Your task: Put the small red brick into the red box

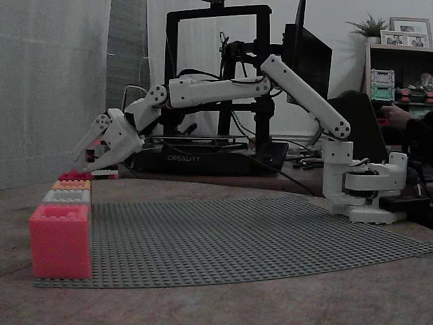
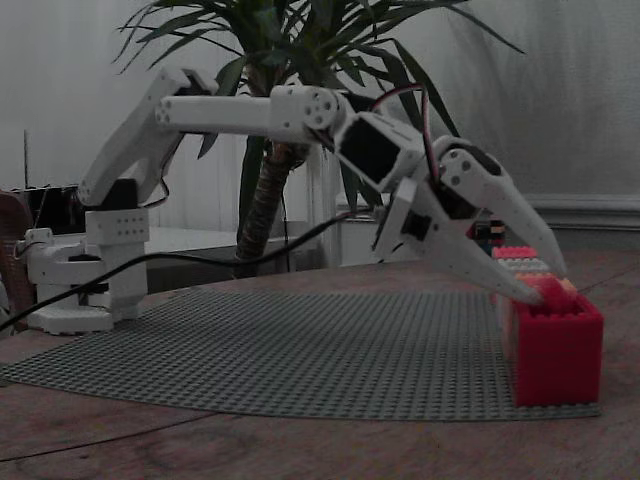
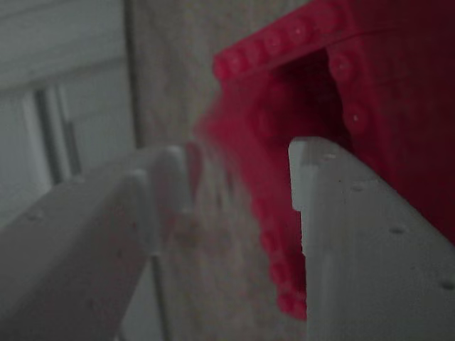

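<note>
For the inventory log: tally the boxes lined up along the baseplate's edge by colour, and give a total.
Red box: 1
Pink box: 1
White box: 1
Orange box: 1
Total: 4

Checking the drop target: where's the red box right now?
In a fixed view the red box sits at the far left corner of the grey baseplate, at the far end of a row of boxes.
</note>
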